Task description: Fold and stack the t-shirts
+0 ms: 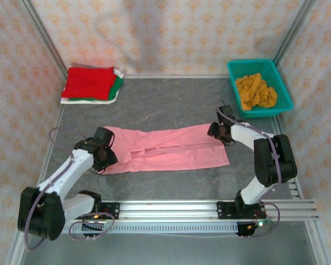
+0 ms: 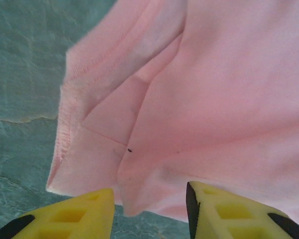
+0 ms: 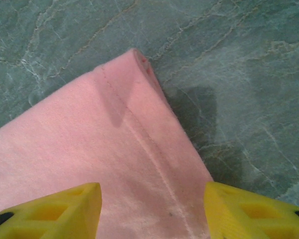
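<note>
A pink t-shirt (image 1: pixel 171 148) lies folded into a long strip across the middle of the table. My left gripper (image 1: pixel 105 156) sits at its left end. In the left wrist view my left gripper (image 2: pixel 149 193) has its yellow fingers apart, and a fold of the pink t-shirt (image 2: pixel 214 99) pokes between them without touching either. My right gripper (image 1: pixel 219 131) is over the strip's far right corner. There my right gripper (image 3: pixel 152 191) stands open, straddling the hemmed corner of the pink t-shirt (image 3: pixel 89 149). Folded red (image 1: pixel 89 81), green (image 1: pixel 118 84) and white (image 1: pixel 91 100) t-shirts are stacked at the back left.
A teal lattice basket (image 1: pixel 280 91) stands at the back right with a crumpled mustard-orange t-shirt (image 1: pixel 255 91) inside. Bare grey table (image 1: pixel 171 105) lies between the stack and the basket. Patterned walls close the back and sides, and a metal rail (image 1: pixel 209 207) runs along the near edge.
</note>
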Robot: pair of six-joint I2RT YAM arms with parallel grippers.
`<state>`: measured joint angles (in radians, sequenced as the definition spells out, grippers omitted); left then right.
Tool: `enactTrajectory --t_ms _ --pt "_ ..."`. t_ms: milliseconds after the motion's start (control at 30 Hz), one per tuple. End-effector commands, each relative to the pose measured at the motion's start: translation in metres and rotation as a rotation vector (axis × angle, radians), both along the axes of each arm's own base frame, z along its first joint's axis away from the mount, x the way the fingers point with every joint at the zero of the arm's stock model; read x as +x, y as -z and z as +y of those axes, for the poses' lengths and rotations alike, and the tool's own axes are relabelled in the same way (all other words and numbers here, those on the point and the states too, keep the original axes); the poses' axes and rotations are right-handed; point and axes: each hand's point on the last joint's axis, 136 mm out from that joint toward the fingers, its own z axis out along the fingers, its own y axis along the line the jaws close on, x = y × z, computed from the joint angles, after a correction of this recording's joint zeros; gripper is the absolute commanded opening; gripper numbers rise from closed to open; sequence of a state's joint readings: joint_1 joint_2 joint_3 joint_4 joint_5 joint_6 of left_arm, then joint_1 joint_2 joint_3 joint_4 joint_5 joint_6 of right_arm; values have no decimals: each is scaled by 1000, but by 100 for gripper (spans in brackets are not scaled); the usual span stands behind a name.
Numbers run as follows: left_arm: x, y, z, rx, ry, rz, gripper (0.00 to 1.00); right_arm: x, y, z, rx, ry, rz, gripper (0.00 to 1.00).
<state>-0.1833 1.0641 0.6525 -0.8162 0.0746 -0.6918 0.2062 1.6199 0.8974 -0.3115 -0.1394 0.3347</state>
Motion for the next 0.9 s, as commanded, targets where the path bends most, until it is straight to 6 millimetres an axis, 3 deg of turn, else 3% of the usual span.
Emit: enactTrajectory --t_ms 0,100,200,433,567,700,767,867 --pt "19 -45 7 18 -32 -193 43 6 -36 5 -95 -47 -59 55" --pt "39 -48 8 31 -29 -202 43 12 -46 21 -121 -101 -74 52" --pt "68 -43 5 61 3 -167 38 20 -40 37 -111 -135 -43 44" --pt "142 -14 13 103 -9 -193 33 42 -12 60 -67 -170 44 39" --pt "171 16 23 65 -72 -157 29 47 14 63 -35 -122 110 38" --pt "177 45 29 36 -125 -87 29 40 31 41 -23 1 144 40" --pt "170 54 33 35 -155 -43 29 34 36 24 -24 69 151 40" --pt "161 62 37 50 -173 -13 31 28 38 16 52 136 125 41"
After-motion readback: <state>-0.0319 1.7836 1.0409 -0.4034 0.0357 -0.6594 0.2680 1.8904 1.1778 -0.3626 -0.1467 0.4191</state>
